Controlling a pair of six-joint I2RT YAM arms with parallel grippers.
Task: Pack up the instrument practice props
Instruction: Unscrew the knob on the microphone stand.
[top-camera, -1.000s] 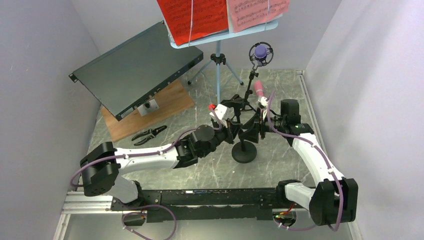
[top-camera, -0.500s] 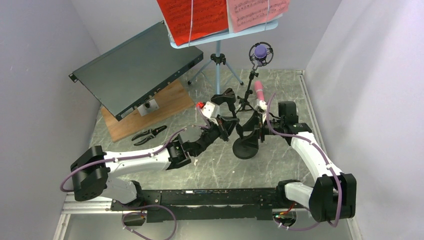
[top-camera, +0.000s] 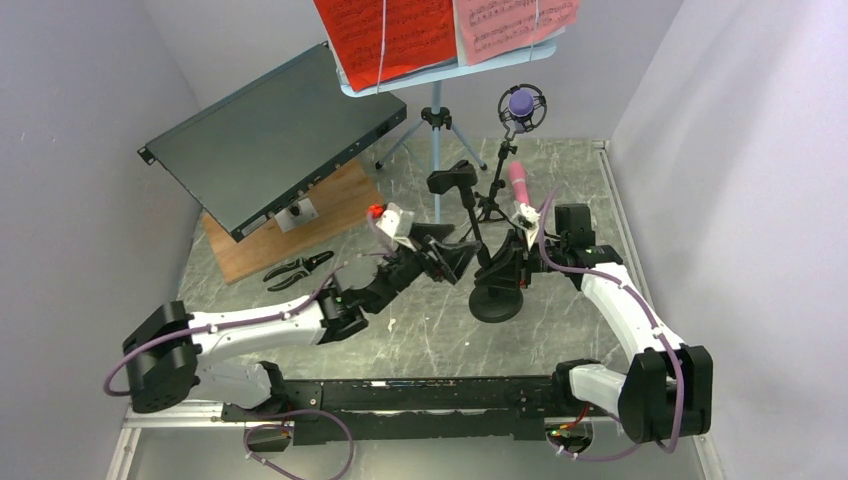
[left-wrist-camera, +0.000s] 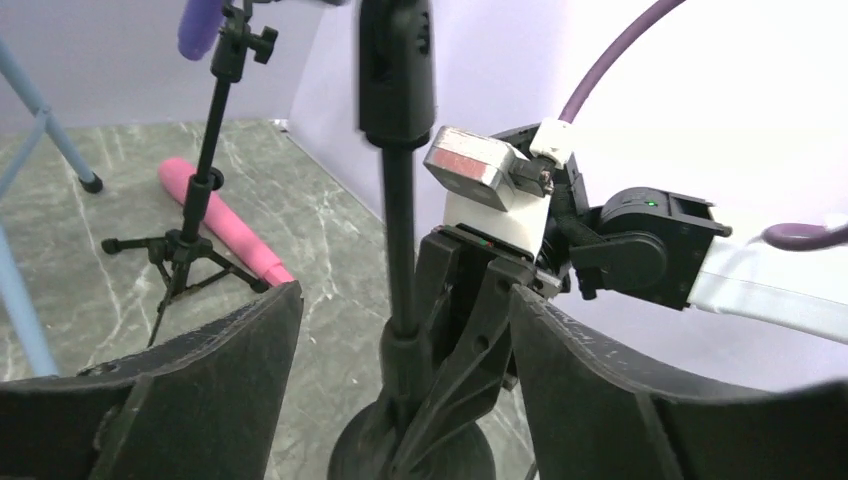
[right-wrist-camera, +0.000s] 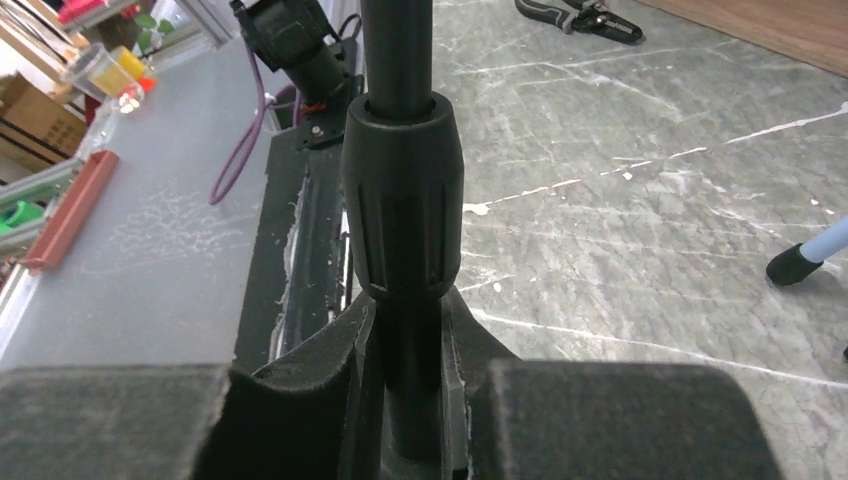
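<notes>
I've right claw clamped on black round-base mic stand, pole upright; left claw released beside it. Three stands; one pink microphone, one purple microphone.

Dark flat metal box at the far-left corner of the grey surface, tilted over a wooden board. Black pliers lie just beside the board's near edge.
</notes>
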